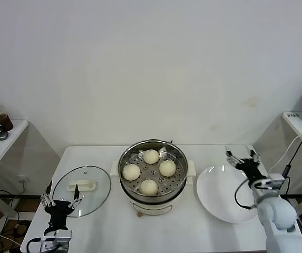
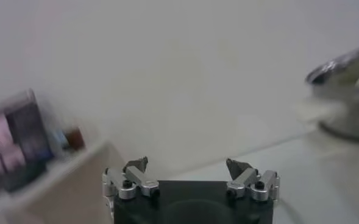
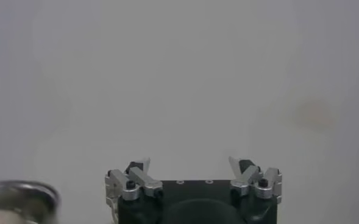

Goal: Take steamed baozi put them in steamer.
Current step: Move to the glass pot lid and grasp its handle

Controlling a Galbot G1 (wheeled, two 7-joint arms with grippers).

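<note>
Lab: bare wall [image 1: 151, 68], side desks [image 1: 3, 142]

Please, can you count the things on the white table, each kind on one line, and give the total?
Steamed baozi, all in the steamer: 4
Steamer: 1
Glass lid: 1
White plate: 1
Total: 7
</note>
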